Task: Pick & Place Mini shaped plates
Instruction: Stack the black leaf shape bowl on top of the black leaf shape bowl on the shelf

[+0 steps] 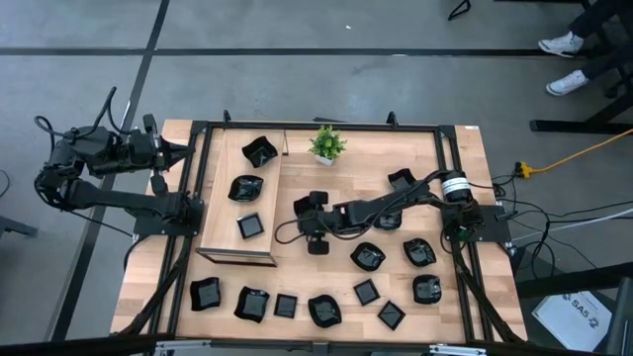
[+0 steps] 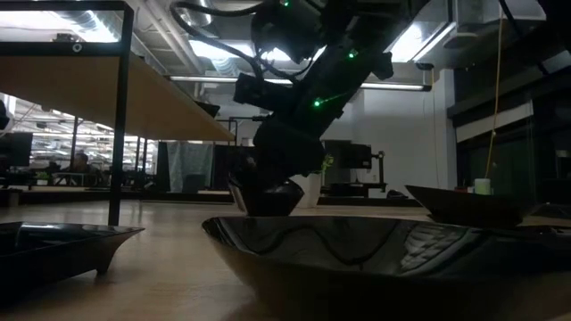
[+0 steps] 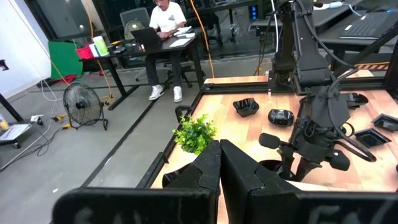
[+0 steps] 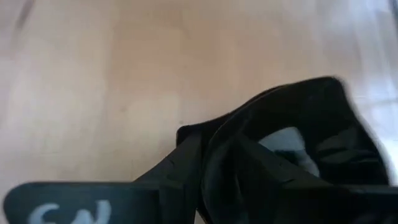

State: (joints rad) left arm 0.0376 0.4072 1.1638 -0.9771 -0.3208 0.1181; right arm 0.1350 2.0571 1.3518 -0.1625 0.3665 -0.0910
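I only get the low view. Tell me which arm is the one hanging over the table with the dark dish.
Observer: It is the right arm. In the high view it stretches in from the table's right side, and the right gripper sits just beside the right edge of the wooden tray.
Operator: Now check the grip for me.
Observer: The right wrist view shows a black mini plate with its rim between that gripper's fingers.
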